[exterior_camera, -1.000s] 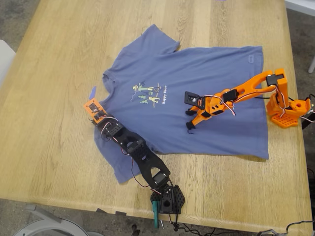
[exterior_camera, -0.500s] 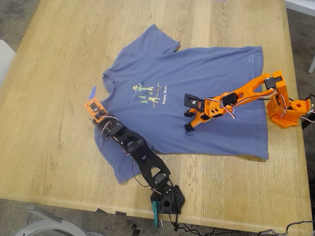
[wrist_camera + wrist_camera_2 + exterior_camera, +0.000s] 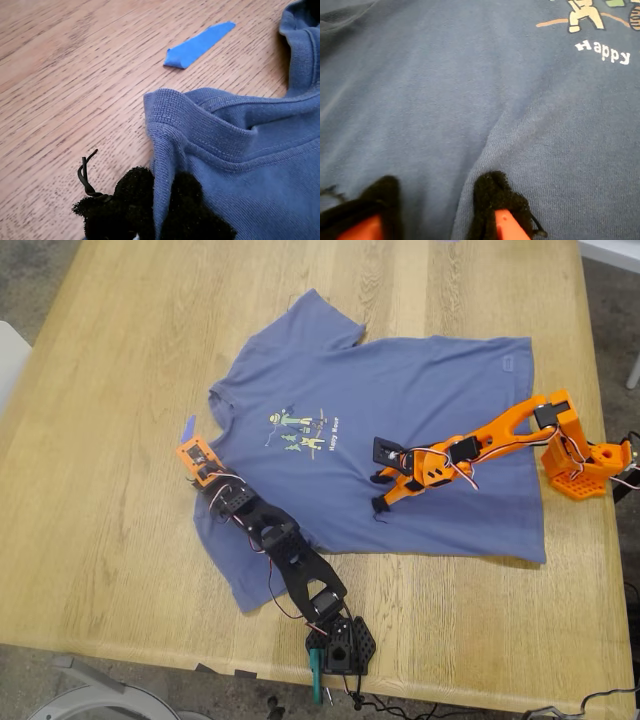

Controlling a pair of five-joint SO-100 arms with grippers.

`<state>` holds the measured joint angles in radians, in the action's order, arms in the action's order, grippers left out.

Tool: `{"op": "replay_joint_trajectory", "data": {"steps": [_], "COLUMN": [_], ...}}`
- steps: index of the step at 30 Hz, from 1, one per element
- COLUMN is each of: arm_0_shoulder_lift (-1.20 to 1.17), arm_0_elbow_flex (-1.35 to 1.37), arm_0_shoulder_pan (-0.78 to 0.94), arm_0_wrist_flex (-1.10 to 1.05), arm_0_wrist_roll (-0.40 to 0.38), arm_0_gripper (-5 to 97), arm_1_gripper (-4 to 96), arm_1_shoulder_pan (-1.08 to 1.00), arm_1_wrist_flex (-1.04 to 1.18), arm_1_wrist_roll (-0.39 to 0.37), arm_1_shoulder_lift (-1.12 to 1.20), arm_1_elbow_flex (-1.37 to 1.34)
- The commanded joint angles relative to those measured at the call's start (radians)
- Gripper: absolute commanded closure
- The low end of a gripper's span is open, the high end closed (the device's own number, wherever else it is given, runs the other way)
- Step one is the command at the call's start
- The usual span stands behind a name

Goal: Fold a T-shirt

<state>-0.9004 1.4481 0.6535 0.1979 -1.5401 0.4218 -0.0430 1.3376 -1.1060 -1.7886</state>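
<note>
My first end effector (image 3: 157,210), on the black arm (image 3: 285,555) that rises from the desk's (image 3: 120,530) near edge in the exterior view, is clenched on the T-shirt (image 3: 400,420): in its wrist view a ridge of hem runs up between the two dark padded fingertips (image 3: 125,200), and only the tips show, cut off at the frame. In the exterior view the arm itself hides only part of the shirt near the shoulder, and the pinch point cannot be made out there.

The T-shirt lies spread flat, print up, across the middle of the desk, collar toward the exterior view's left, bottom hem toward its right. Just beyond the pinched hem a small blue scrap (image 3: 197,45) lies on bare wood, apart from the cloth.

Farther off, the orange arm (image 3: 500,430) reaches in from its base (image 3: 585,465) at the desk's edge on the exterior view's right. My second end effector (image 3: 437,205) is released, its padded fingertips (image 3: 495,200) down on the cloth with a low crease running up from between them. The print (image 3: 303,430) sits beyond, its figures clipped in the wrist view; only "Happy" (image 3: 602,52) reads clearly.
</note>
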Motion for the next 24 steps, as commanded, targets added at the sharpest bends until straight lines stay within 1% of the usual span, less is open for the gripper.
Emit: {"op": "replay_joint_trajectory", "data": {"steps": [1, 2, 7, 9, 10, 16, 24], "arm_0_shoulder_lift": [-0.049, -0.058, -0.100, -0.117, -0.126, -0.172, -0.262], "arm_0_elbow_flex": [0.040, 0.044, 0.067, 0.074, 0.077, 0.109, 0.242], "arm_0_shoulder_pan": [-0.092, -0.095, -0.124, -0.138, -0.147, -0.189, -0.221], "arm_0_wrist_flex": [0.002, 0.002, 0.002, 0.002, 0.003, 0.003, -0.046], "arm_0_wrist_roll": [-0.020, -0.020, -0.023, -0.025, -0.025, -0.031, -0.035], "arm_0_gripper": [92, 92, 92, 92, 92, 92, 92], "arm_1_gripper": [74.8, 76.9, 80.3, 85.7, 90.8, 91.2, 91.2], "arm_1_shoulder_pan": [0.081, 0.083, 0.092, 0.098, 0.103, 0.110, 0.054], "arm_1_wrist_flex": [0.000, 0.000, 0.002, 0.000, -0.008, -0.034, -0.044], "arm_1_wrist_roll": [-0.012, -0.012, -0.012, -0.012, -0.014, -0.021, -0.012], "arm_1_shoulder_lift": [0.014, 0.015, 0.025, 0.028, 0.031, 0.031, 0.011], "arm_1_elbow_flex": [0.002, 0.002, 0.002, -0.003, -0.008, -0.060, -0.103]}}
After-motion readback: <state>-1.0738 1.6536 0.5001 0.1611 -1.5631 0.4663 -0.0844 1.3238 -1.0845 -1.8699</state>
